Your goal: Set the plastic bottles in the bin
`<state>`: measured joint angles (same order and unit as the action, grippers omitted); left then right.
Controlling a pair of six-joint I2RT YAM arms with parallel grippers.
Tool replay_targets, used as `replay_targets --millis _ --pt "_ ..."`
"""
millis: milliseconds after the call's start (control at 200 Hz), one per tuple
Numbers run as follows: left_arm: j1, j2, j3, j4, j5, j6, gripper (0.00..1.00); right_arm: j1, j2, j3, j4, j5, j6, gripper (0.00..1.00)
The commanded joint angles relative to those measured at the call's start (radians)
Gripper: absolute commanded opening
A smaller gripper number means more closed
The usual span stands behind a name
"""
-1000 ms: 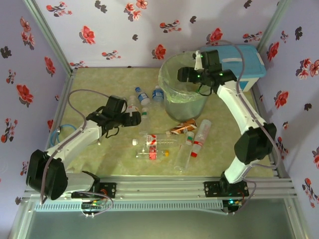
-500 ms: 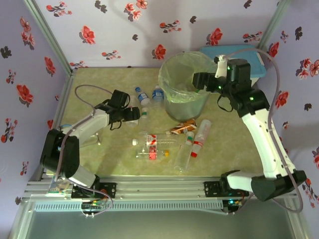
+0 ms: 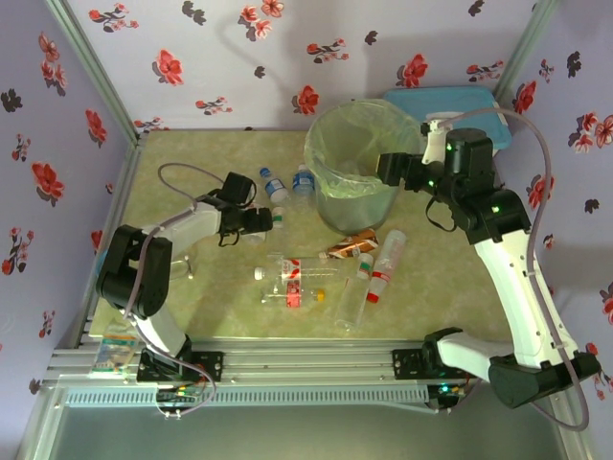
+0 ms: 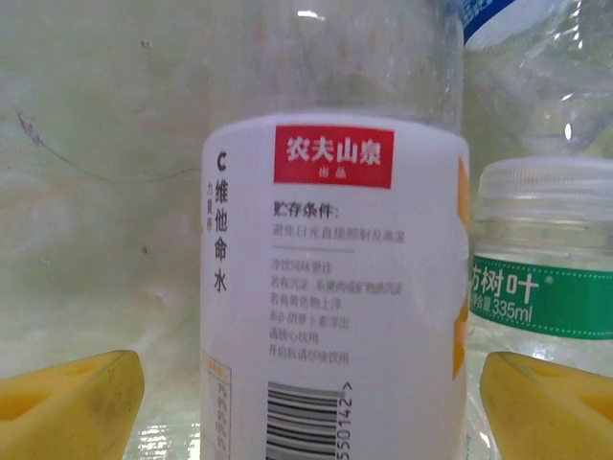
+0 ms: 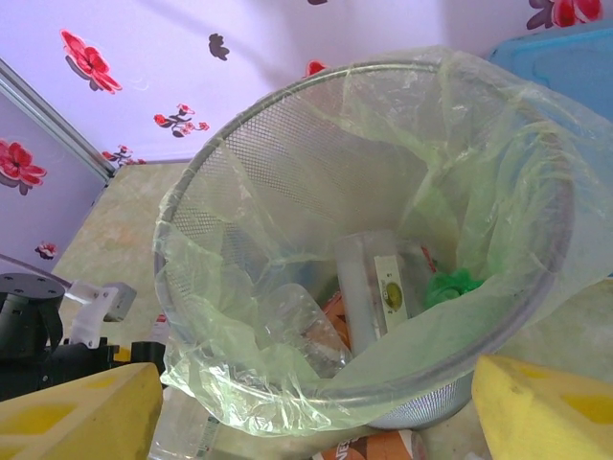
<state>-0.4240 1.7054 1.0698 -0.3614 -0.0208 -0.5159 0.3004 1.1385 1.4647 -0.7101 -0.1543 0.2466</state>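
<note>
Where the bin (image 3: 356, 203) stands: one o'clock from the tabletop (image 3: 182, 163) centre, with some bottles (image 5: 369, 287) inside.
Left pincer (image 4: 311, 402): jaws apart, straddling a white-labelled bottle (image 4: 335, 287) at nine o'clock of the bin.
Right pincer (image 5: 316, 388): jaws apart, empty, over the bin's three-o'clock rim.
Loose bottles (image 3: 302, 278): lying at six o'clock of the bin.

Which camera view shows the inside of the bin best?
The right wrist view: it looks down into the bin, so the bottles at its bottom show. The top view shows the whole bin, but its inside is small and hazy. The left wrist view faces a white-labelled bottle close up.
</note>
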Motion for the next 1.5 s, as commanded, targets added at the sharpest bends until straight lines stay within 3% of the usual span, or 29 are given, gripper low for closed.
replay_targets --millis 0,370,610,775,905,1060,1175,1325,1495 --pt "0.028 0.017 -0.028 0.046 0.015 -0.019 0.87 -0.007 -0.013 -0.016 -0.013 0.015 0.011 0.85" --pt "0.035 0.076 -0.036 0.067 0.018 -0.015 0.81 -0.007 -0.015 -0.026 -0.009 0.017 0.01 0.85" --pt "0.036 0.073 -0.033 0.067 0.018 -0.008 0.66 -0.007 -0.017 -0.021 -0.011 0.012 0.009 0.85" --pt "0.036 0.034 -0.028 0.045 0.018 0.006 0.64 -0.006 -0.024 -0.027 0.007 0.004 0.002 0.85" --pt "0.036 -0.053 -0.037 0.034 0.017 0.022 0.62 -0.006 -0.024 -0.024 0.033 -0.041 0.017 0.84" --pt "0.035 -0.227 -0.1 0.093 0.021 0.008 0.55 0.004 -0.006 -0.04 0.163 -0.199 0.104 0.84" --pt "0.032 -0.351 -0.142 0.155 0.08 -0.007 0.52 0.068 0.033 -0.029 0.243 -0.23 0.141 0.84" --pt "0.009 -0.503 -0.216 0.336 0.207 -0.031 0.37 0.191 0.138 0.046 0.279 -0.206 0.15 0.84" --pt "-0.038 -0.585 -0.259 0.483 0.275 -0.068 0.22 0.256 0.272 0.099 0.382 -0.261 0.24 0.85"
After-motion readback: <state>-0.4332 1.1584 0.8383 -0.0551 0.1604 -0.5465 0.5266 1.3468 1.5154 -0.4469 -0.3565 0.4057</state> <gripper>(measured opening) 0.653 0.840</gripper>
